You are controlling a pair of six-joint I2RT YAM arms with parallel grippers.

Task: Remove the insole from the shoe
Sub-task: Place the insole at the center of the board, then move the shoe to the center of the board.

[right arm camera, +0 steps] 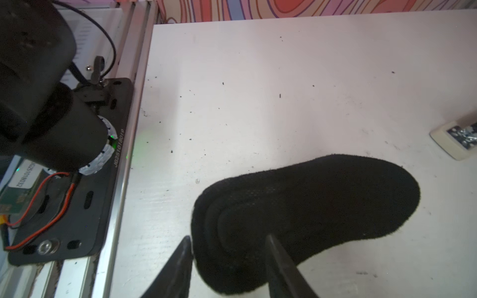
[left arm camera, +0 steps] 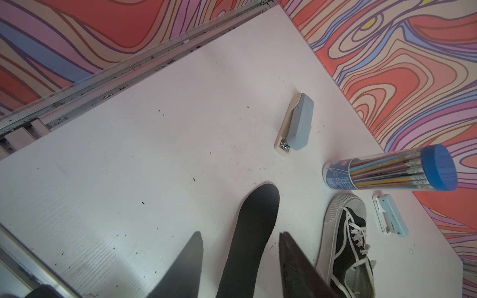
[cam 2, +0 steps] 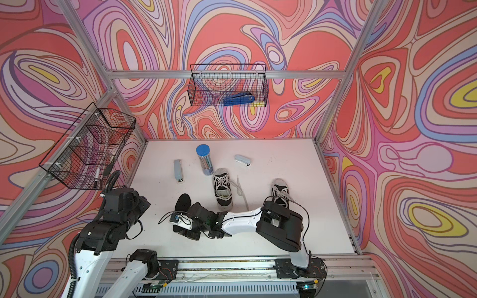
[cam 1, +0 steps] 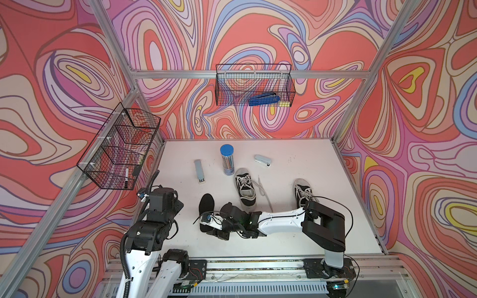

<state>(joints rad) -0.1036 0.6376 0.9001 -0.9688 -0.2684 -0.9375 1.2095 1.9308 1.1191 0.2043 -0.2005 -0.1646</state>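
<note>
The black insole lies flat on the white table, left of a black lace-up shoe whose grey inside shows. A second black shoe stands further right, partly behind my right arm. My right gripper is low over the insole's heel end with its jaws apart; one finger is beside the heel's edge and the other over it. My left gripper is open and empty, held back at the left. From there the insole shows between its fingers at a distance.
A clear pencil tube with a blue lid stands behind the shoes. Two pale blue staplers lie beside it. A loose white lace trails between the shoes. Wire baskets hang on the back wall and left wall.
</note>
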